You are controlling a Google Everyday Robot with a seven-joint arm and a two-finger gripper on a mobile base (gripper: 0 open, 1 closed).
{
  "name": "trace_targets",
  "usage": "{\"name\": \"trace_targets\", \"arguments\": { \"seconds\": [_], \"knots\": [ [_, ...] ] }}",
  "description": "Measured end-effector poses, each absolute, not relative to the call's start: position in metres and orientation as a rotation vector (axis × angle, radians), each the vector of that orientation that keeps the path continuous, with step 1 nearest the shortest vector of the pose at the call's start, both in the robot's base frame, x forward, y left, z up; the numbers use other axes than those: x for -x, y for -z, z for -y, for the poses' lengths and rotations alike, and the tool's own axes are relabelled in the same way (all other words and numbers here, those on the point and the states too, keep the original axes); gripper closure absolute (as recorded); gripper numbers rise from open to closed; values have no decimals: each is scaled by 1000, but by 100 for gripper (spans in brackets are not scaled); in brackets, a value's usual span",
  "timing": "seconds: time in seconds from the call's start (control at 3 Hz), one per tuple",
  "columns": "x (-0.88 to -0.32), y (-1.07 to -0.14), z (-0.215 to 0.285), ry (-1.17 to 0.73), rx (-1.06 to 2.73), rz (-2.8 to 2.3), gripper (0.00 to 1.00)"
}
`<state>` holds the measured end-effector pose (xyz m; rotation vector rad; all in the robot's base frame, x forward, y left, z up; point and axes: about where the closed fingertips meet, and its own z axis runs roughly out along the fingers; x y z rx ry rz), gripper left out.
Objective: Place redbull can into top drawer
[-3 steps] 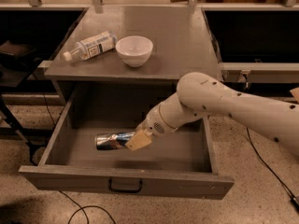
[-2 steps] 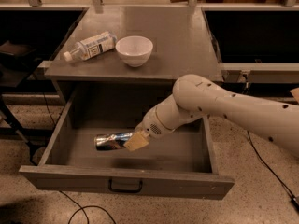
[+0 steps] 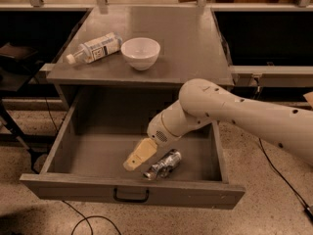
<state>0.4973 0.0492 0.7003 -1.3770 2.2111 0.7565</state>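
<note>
The redbull can (image 3: 164, 164) lies on its side on the floor of the open top drawer (image 3: 132, 190), near the front and right of centre. My gripper (image 3: 138, 161) is inside the drawer, just left of the can, reaching down from the right. One cream finger (image 3: 139, 154) shows beside the can. The can rests on the drawer floor and is not clamped, so the gripper looks open. The drawer's dark handle (image 3: 131, 196) is at the middle of its front panel.
On the grey tabletop (image 3: 190, 48) above the drawer lie a clear plastic bottle with a white label (image 3: 95, 48) and a white bowl (image 3: 140, 53). My white arm (image 3: 234, 114) crosses the drawer's right wall. Cables run on the floor at the front left.
The can was held left of the gripper's tip, over the drawer's middle. It now lies on the drawer floor to the gripper's right, let go. The gripper has opened wide.
</note>
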Motion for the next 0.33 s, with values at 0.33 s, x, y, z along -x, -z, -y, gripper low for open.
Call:
{"name": "trace_targets", "arguments": {
  "seconds": [0.33],
  "knots": [
    [-497, -700, -49, -756, 1377, -2211, 0]
  ]
}}
